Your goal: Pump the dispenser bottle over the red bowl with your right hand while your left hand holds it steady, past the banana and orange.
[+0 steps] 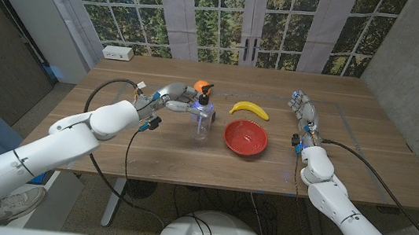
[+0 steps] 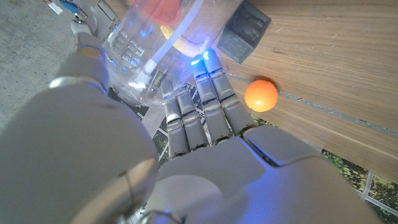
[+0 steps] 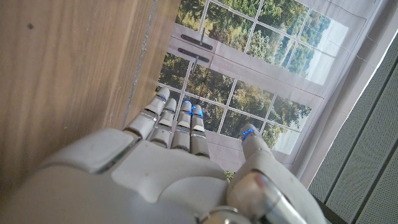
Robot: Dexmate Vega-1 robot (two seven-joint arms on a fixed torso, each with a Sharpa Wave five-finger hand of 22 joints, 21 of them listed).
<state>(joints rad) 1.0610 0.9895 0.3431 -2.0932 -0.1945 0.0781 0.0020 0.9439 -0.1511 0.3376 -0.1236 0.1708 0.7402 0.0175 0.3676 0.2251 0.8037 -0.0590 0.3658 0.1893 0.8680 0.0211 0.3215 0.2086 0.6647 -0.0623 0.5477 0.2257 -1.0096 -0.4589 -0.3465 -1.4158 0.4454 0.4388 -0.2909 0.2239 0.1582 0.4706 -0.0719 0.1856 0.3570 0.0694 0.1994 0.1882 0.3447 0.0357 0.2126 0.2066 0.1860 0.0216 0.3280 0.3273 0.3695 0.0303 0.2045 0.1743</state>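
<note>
Standing upright near the table's (image 1: 362, 163) middle, the dispenser bottle (image 1: 203, 118) is grasped by the left hand (image 1: 182, 99); the right hand (image 1: 303, 108), released, waits over the table's right half.

Evenly lit by soft room light. Faint shadows only. Blurred close-up near the dispenser bottle (image 2: 146, 46).

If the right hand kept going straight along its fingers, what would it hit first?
Likely nothing: the right hand points toward the table's far edge, and its wrist view shows bare wood and printed windows ahead. The banana and red bowl sit off to its side.
</note>
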